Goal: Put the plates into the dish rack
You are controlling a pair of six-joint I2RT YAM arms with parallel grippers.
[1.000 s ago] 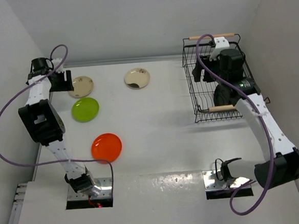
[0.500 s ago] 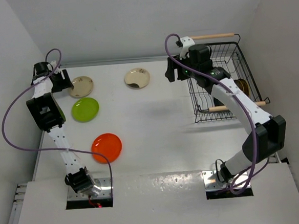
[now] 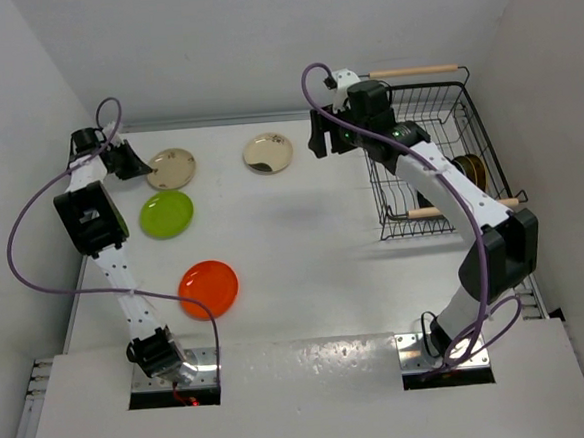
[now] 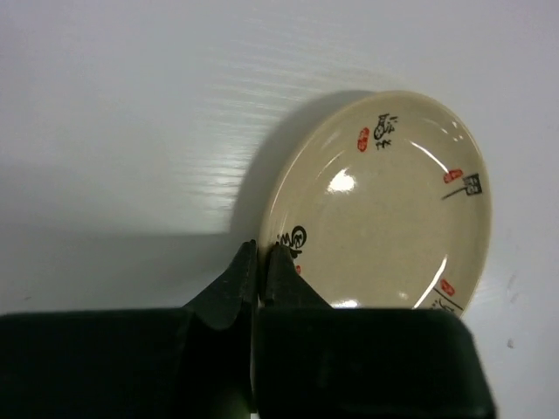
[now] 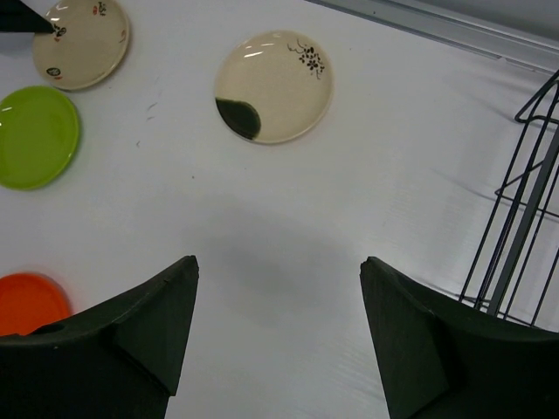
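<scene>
The white surface (image 3: 304, 248) fills the view, and the dish rack (image 3: 441, 88) sits in its far right corner. One wooden handle (image 3: 417, 70) runs along the rack's far side and the other lies along its near side. A brownish plate (image 3: 474, 171) stands on edge inside, toward the rack's right wall.

The right arm reaches up from the near edge and bends across the rack. The right pincer (image 5: 278, 323) hangs over open surface just left of the rack's far left corner. Its fingers are spread wide with nothing between them.

On the other side, the left arm stretches along the left edge toward the far left corner. The left pincer (image 4: 260, 262) is pressed together there, pinching the rim of the marked cream plate (image 4: 384, 205). That plate carries small red and black marks, and a dark shadow lies under its gripped side.

Four plates are out on the surface. The marked one is near the far edge on the left. The cream plate with a dark patch (image 3: 267, 153) lies further right along that far edge, well apart from it. The lime green plate (image 3: 166, 214) lies flat just on the near side of the pinched one. The orange-red plate (image 3: 209, 288) sits on its own closer to the near edge, left of centre.
</scene>
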